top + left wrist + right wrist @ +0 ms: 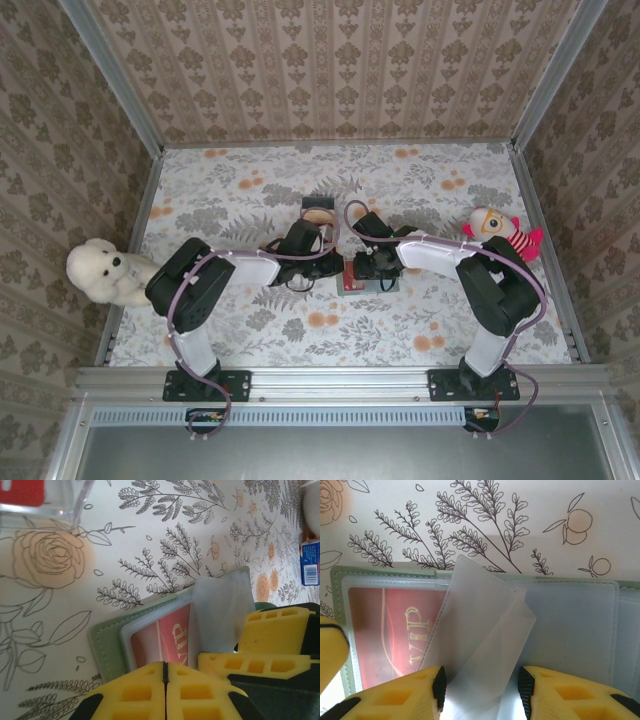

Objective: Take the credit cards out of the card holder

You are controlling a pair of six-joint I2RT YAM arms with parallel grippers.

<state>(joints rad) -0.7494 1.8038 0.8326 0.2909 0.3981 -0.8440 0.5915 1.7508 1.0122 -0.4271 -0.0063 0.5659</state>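
The grey-green card holder (340, 630) lies open on the floral table, its clear pockets facing up. A red card with gold "VIP" lettering (385, 630) sits inside the left pocket. Loose translucent sleeves (480, 630) stand up from the centre crease, between the spread fingers of my open right gripper (480, 690). In the left wrist view the card holder (107, 640) and the red card (160, 635) lie just beyond my left gripper (165, 667), which is shut at the holder's near edge with nothing seen between its tips. From above, both grippers meet over the holder (352, 280).
A clear plastic box (318, 210) with red contents stands just behind the grippers. A white teddy bear (105, 272) sits at the left edge and a doll in red stripes (500, 232) at the right. A blue packet (310, 562) lies off to one side.
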